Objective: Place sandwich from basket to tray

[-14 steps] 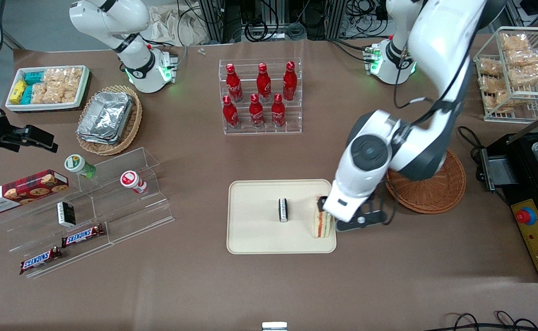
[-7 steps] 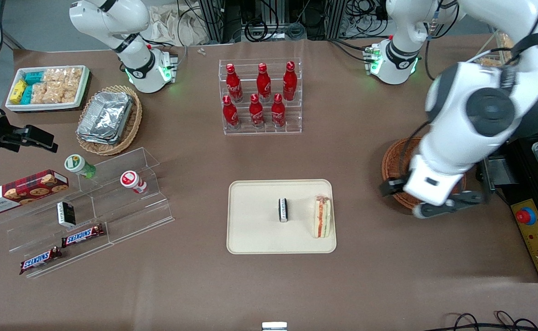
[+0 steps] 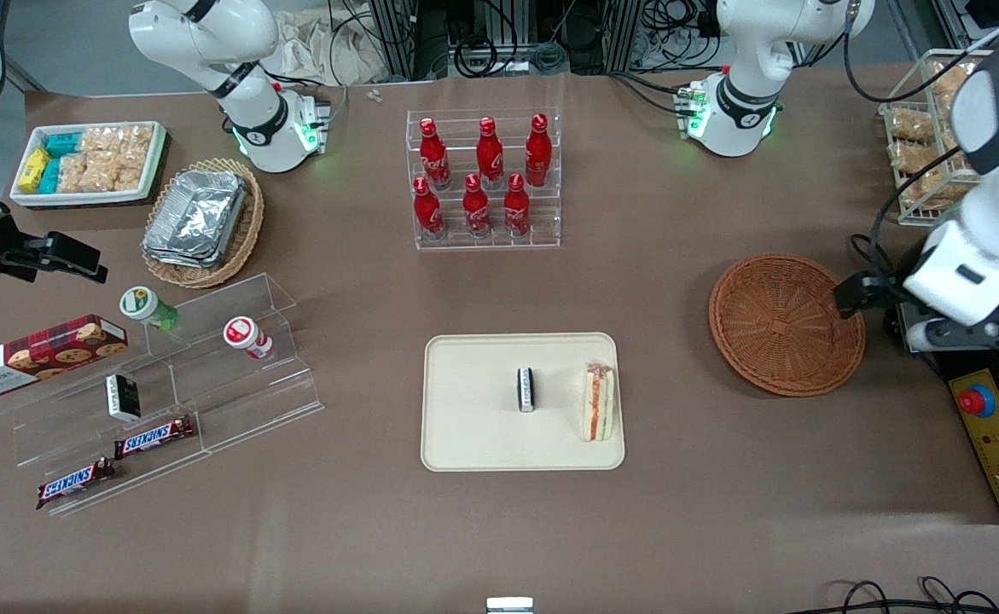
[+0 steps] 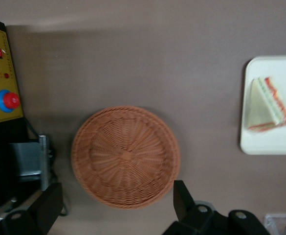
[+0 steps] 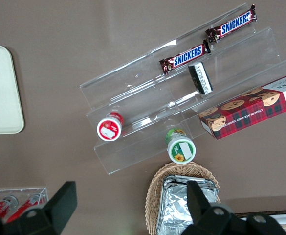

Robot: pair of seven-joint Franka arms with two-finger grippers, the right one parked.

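Front view: the sandwich (image 3: 598,402) lies flat on the tray (image 3: 473,443), close to the tray edge that faces the basket (image 3: 786,324). A small dark packet (image 3: 526,389) sits on the tray beside it, not touching. The basket has nothing in it. The gripper (image 3: 870,309) hangs above the surface at the working arm's end, just past the basket rim and well apart from the tray. It holds nothing.

Left wrist view: the gripper (image 4: 116,205) is wide open, with one finger (image 4: 182,198) over the basket rim and the other out past it. The basket (image 4: 125,156) shows only its woven floor. The sandwich (image 4: 266,105) rests on the tray (image 4: 265,146), whole inside the rim.

The placing looks done. The best thing now is to keep the gripper up high and away, so it does not bump the basket or push the tray. The sandwich sits near the tray edge, so a small knock could slide it off.
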